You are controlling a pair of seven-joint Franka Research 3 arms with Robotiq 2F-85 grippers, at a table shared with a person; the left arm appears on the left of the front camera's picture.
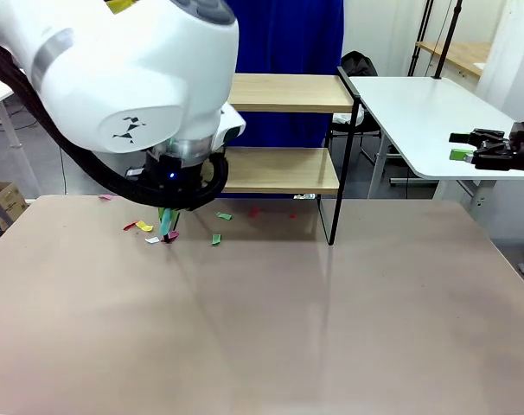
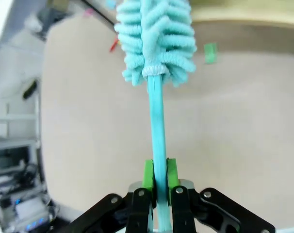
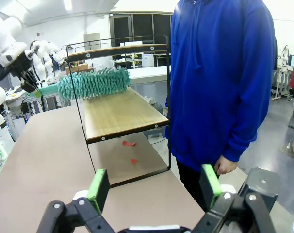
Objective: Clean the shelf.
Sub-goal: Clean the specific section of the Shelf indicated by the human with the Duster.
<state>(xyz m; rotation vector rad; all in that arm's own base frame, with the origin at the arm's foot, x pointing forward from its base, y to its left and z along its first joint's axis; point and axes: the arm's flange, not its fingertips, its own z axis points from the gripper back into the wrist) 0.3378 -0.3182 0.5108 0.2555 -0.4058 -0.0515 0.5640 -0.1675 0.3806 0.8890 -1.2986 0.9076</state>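
Left wrist view: left claw pinches the teal duster by its thin handle, head leading, likely for reach. Shelf stands at the counter's far edge, with paper scraps under it. Head possibly touches lower board; unclear. Right claw is spread, empty, off to the side.

Left end of shelf hidden behind left arm at 11 o'clock, duster top cropped at 12 o'clock in left wrist view, right arm cropped at 3 o'clock.
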